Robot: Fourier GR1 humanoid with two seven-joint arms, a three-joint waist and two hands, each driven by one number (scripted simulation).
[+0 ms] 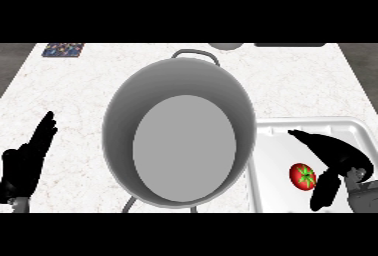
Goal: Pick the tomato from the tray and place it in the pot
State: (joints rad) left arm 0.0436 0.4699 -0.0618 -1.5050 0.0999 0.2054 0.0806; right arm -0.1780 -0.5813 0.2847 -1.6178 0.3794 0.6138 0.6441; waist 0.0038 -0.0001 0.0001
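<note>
Lying on the white tray (336, 125) toward its 7 o'clock corner was the tomato (303, 176), red with a green star-shaped calyx facing up, resting free on the tray floor and not yet lifted. The right hand (341, 161) sat just beside it at 3 o'clock: fingers (317, 141) spread and reaching over the tomato's 1 o'clock side, thumb (325, 192) hanging down at its 4 o'clock side. Hand was open around the fruit, not closed on it; could not tell whether any fingertip already touched the skin.

Judged step in hand: closing the grasp. To do it well, the hand should probably shift a little toward 9 o'clock so the tomato sits centred between thumb and fingers before they curl, otherwise the round fruit may roll toward the tray's 9 o'clock wall. Closing from both sides together looked safer than pushing from one.

The pot (118, 107), grey, large and bare inside, stood at 9 o'clock of the tray, its rim touching or overlapping the tray's edge in this view; handle loop at its 12 o'clock. Lift would need to clear that tall rim before moving across, then release low over the pot floor.

The left hand (26, 162) rested at the worktop's (295, 80) 8 o'clock edge, fingers straight and together, pointing up, idle. A small patterned object (63, 49) lay at 11 o'clock, well apart.
</note>
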